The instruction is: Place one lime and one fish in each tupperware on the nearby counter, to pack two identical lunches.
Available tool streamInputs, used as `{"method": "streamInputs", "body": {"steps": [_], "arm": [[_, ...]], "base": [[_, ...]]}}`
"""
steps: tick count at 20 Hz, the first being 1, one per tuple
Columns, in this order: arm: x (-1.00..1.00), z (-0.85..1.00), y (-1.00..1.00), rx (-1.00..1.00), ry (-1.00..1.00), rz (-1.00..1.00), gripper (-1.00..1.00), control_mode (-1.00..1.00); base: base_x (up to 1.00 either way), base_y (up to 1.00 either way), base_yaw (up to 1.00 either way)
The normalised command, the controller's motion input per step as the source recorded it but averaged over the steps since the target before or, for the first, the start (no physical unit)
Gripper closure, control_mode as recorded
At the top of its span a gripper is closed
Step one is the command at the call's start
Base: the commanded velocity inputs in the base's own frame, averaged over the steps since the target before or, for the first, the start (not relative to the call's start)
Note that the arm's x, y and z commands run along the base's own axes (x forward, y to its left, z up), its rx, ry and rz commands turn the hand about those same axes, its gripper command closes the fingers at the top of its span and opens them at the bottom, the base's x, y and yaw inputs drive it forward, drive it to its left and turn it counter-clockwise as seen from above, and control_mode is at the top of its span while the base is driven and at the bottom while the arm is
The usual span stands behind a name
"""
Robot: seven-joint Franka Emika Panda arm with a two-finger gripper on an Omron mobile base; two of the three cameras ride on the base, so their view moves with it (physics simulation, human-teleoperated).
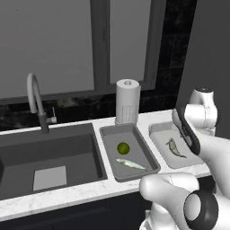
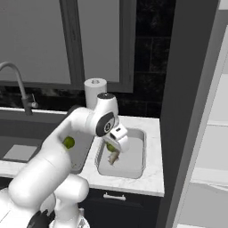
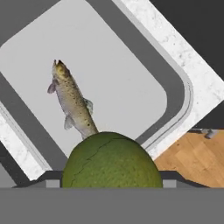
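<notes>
Two grey tupperware tubs sit side by side on the white marble counter [image 1: 67, 195]. The left tupperware [image 1: 108, 133] holds a green lime [image 1: 123, 148] and a silvery fish [image 1: 131, 164]. Inside the right tupperware [image 2: 140, 153] lies a speckled fish [image 3: 72, 103]. My gripper [image 2: 115, 145] hangs just above that right tub, shut on a second lime [image 3: 111, 159]. The lime sits between the fingers and hides the fish's tail in the hand view. In the left base view my own arm covers part of the right tub.
A dark sink basin [image 1: 45, 157] with a curved faucet [image 1: 36, 101] lies left of the tubs. A paper towel roll [image 1: 127, 101] stands behind the left tub. A tall dark panel [image 2: 191, 111] rises at the counter's right end, with pale shelves [image 2: 213, 133] beyond.
</notes>
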Motion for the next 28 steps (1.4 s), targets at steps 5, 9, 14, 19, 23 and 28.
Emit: {"method": "streamInputs", "body": {"steps": [5,9,14,19,23,28], "arm": [[0.48,-0.53,-0.10,0.00,0.00,0.00,1.00,-1.00],[0.33,-0.47,-0.17,0.00,0.00,0.00,1.00,-1.00],[0.29,-0.35,-0.22,0.00,0.00,0.00,1.00,-1.00],[0.33,-0.35,-0.13,0.00,0.00,0.00,1.00,-1.00],[0.38,-0.39,-0.04,0.00,0.00,0.00,1.00,-1.00],[0.36,-0.31,-0.08,0.00,0.00,0.00,-1.00,-1.00]], "base": [[0.00,0.00,0.00],[0.00,0.00,0.00],[0.00,0.00,0.00],[0.00,0.00,0.00],[0.00,0.00,0.00],[0.00,0.00,0.00]]}}
